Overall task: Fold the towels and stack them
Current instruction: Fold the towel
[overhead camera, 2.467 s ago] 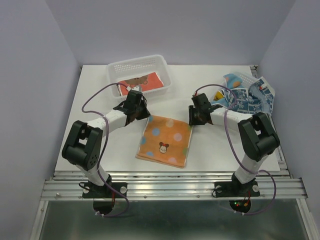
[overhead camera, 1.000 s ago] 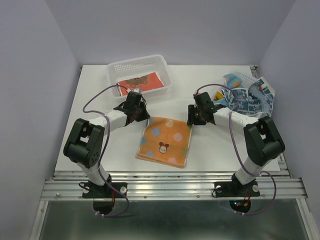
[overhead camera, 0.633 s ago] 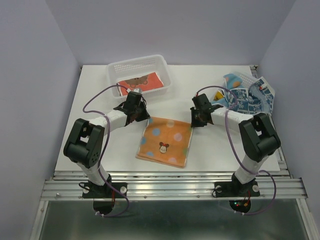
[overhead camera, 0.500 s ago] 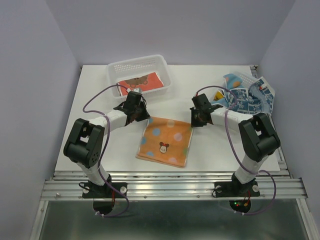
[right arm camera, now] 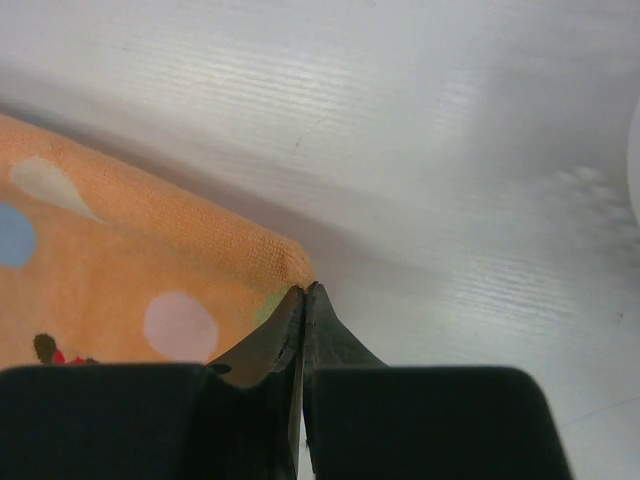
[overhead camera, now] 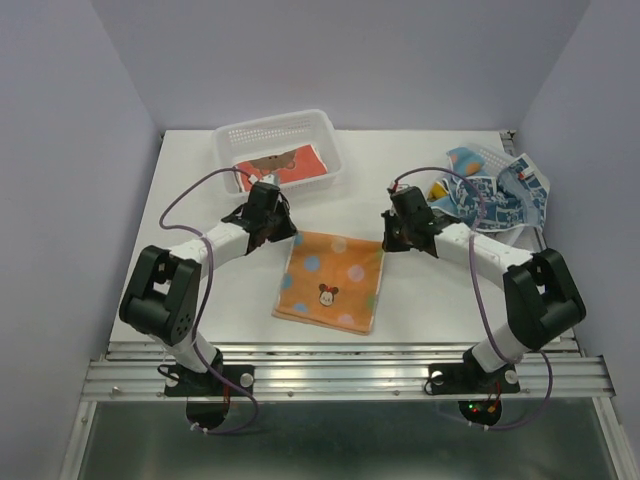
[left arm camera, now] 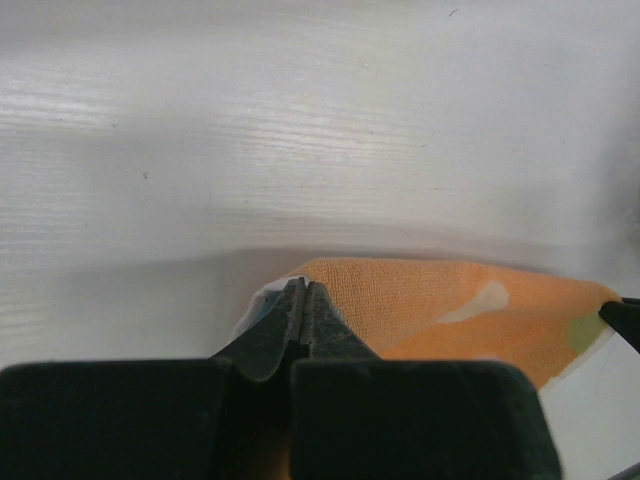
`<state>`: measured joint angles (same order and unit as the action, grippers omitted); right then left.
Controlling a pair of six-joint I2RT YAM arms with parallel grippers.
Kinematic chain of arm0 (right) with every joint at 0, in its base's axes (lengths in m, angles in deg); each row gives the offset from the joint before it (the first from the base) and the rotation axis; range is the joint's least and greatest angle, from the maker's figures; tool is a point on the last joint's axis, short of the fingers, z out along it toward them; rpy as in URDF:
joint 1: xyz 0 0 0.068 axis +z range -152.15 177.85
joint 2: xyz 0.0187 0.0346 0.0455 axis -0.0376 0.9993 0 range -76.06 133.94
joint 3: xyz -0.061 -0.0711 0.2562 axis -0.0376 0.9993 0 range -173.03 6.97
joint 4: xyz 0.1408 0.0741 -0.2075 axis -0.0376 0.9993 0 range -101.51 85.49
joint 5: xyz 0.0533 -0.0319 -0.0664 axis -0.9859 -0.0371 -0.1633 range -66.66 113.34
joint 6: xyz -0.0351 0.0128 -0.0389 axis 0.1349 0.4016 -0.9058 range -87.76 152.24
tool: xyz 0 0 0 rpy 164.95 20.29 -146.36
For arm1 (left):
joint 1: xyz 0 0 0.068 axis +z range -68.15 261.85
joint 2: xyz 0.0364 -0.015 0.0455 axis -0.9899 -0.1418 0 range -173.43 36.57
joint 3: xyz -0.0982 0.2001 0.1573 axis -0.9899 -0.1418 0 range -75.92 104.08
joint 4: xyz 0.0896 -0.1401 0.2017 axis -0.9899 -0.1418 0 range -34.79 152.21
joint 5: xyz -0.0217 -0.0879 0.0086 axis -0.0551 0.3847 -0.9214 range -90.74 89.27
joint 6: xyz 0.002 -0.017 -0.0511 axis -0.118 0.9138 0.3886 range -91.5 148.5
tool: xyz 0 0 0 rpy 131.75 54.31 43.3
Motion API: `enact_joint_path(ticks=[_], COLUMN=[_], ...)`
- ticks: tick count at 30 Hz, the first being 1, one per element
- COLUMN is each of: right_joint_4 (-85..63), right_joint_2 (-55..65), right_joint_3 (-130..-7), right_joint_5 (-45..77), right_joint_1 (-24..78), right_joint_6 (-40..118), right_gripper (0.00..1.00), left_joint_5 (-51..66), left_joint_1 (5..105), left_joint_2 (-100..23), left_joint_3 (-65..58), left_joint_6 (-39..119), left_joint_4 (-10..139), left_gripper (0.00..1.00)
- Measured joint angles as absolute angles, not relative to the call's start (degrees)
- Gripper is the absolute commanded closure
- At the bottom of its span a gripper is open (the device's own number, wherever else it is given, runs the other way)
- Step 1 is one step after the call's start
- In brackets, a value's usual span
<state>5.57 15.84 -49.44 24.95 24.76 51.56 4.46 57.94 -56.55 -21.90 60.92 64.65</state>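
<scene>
No lettering, label, brand or number can be read in any view. The orange dotted towel (overhead camera: 332,282) bears only a small cartoon face. The red-orange towel (overhead camera: 283,164) in the far basket (overhead camera: 232,135) bears a brown picture without words.

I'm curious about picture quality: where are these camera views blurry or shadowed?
Top external: evenly lit, sharp, soft shadows on the table. Left wrist: left gripper and orange dotted towel are soft. Right wrist: towel weave crisp, dark shadow beneath its edge.
</scene>
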Motion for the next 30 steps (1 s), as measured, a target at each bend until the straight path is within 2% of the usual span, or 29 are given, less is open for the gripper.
enact_joint_path(ticks=[14, 21, 30], right_joint_4=[6.5, 6.7, 7.1], right_joint_2=[2.7, -1.9, -8.6], right_joint_3=[-40.9, -34.4, -31.1], right_joint_5=[25.8, 25.5, 24.3], right_joint_1=[37.2, 41.9, 47.9], right_joint_6=[55.5, 59.7, 63.8], right_gripper=[0.99, 0.99, 0.99], left_joint_5=[4.0, 4.3, 5.3], left_joint_1=[57.9, 57.9, 57.9], left_joint_2=[-43.9, -30.9, -19.7], left_joint_3=[-36.0, -46.6, -51.3], left_joint_6=[64.1, 67.4, 70.5], left_joint_4=[65.9, 65.0, 61.7], left_gripper=[1.00, 1.00, 1.00])
